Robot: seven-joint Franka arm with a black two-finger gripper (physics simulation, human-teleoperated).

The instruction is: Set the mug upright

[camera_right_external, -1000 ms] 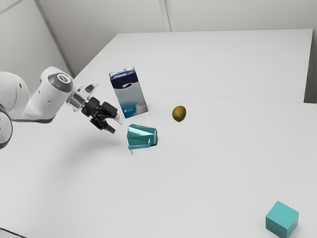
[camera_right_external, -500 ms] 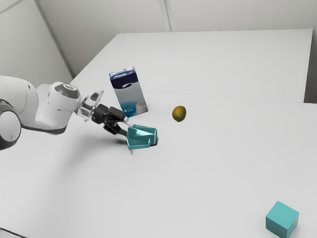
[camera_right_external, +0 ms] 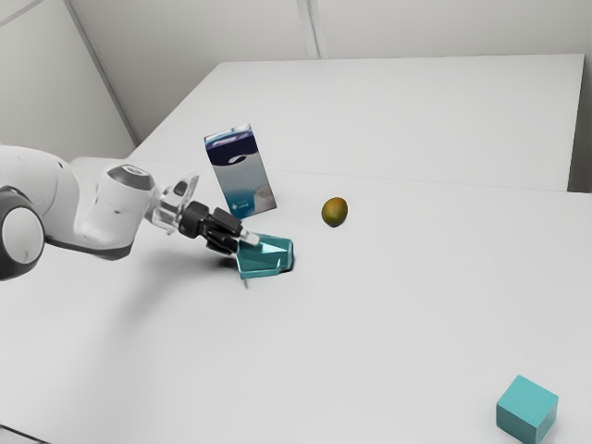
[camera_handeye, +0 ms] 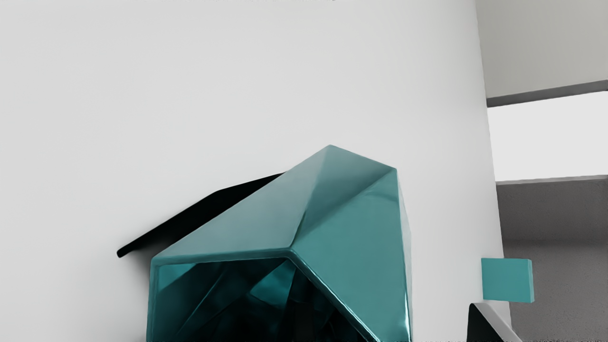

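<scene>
A white table (camera_right_external: 398, 324) holds a teal mug (camera_right_external: 270, 259), lying on its side. A blue-and-white carton (camera_right_external: 244, 176) and a brownish fruit (camera_right_external: 335, 212) rest near it; a teal block (camera_right_external: 527, 407) sits well apart.

rounded white arm (camera_right_external: 113, 211), dark grey bands (camera_right_external: 128, 179)

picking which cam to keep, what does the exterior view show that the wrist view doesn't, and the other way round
Exterior view's own: the blue-and-white carton, the brownish round fruit and the arm's white links.

Wrist view's own: a look into the dark hollow of the teal mug, and a bright white patch beyond the table.

Both: the mug on its side, the table, and the teal block.
</scene>
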